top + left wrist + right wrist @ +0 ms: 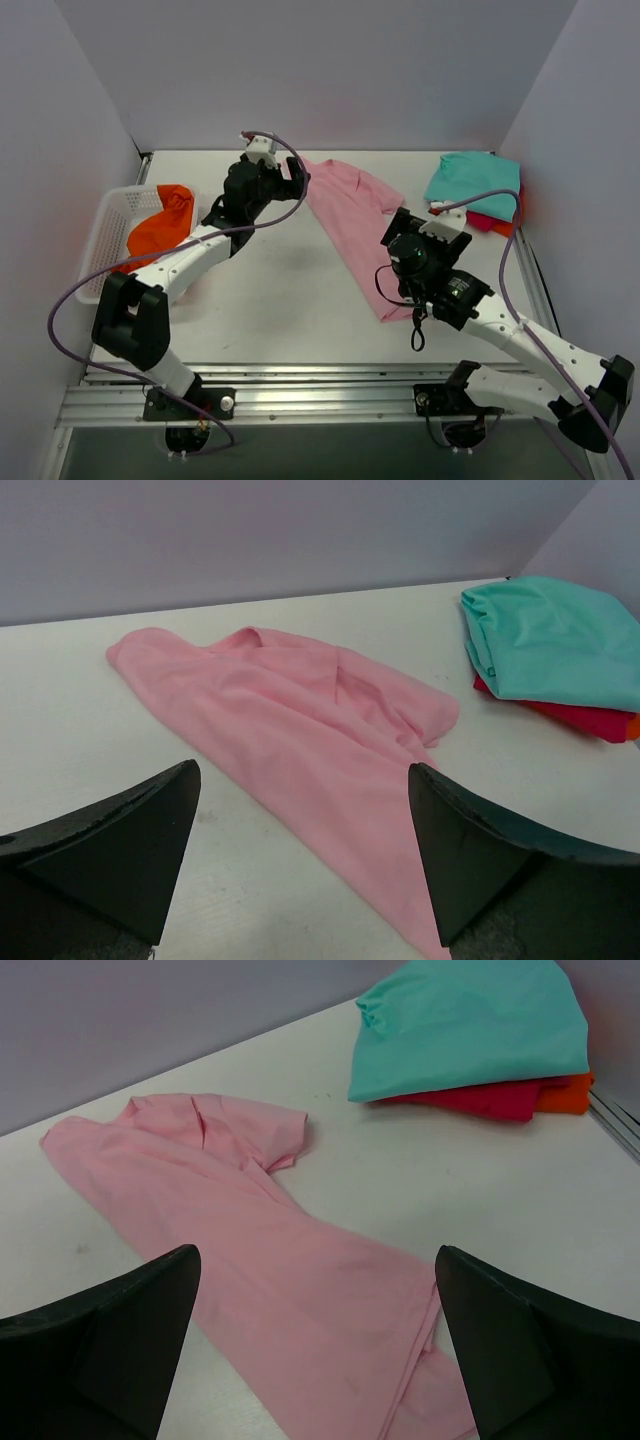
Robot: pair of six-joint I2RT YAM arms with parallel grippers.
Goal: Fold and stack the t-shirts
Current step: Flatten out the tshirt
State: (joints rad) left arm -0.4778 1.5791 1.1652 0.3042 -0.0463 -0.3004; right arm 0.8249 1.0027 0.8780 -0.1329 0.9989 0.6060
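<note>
1. left gripper point(293, 178) wide, empty, by pink tee's point(350, 215) far end.
2. right gripper point(430, 226) wide, empty, beside that tee's middle.
3. teal tee point(470, 180) lies folded on red tee point(480, 1100), far right; orange tee point(160, 230) in basket point(105, 225).

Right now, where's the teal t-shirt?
In the top external view, the folded teal cloth t-shirt lies at the far right corner of the table, on top of a red cloth t-shirt, right of the light pink cloth t-shirt.
</note>
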